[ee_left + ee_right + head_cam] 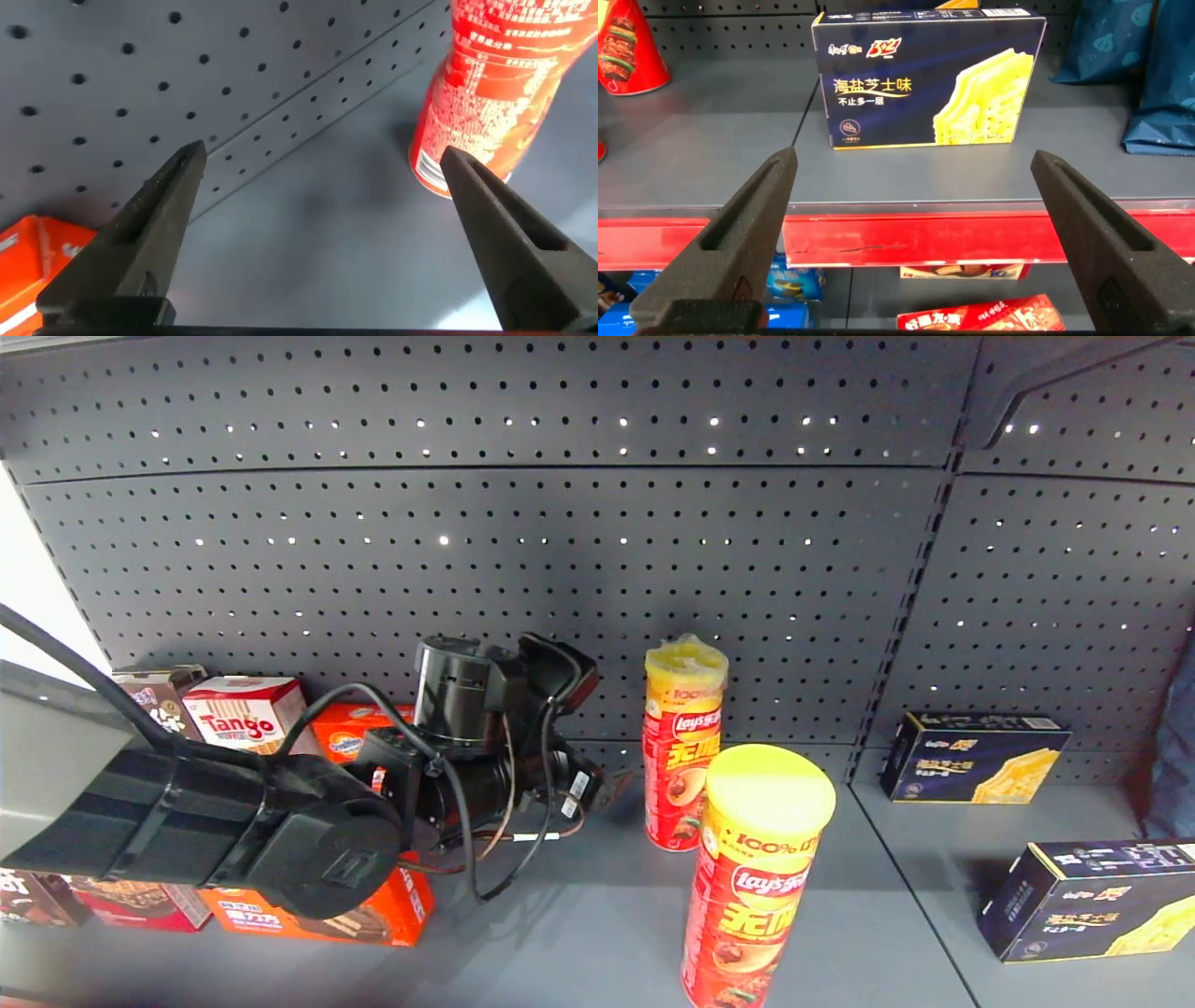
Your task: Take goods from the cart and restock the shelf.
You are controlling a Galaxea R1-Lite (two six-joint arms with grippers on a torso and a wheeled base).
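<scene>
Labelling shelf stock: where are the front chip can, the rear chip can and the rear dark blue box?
front chip can (770,789), head view, yellow lid.
rear chip can (680,775), head view, red side.
rear dark blue box (980,761), head view, front face.

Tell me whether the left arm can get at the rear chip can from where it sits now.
Probably yes. The left gripper is open beside the rear chip can, which stands upright near the back panel, and only bare shelf lies between them. The front can stands clear of that path.
</scene>
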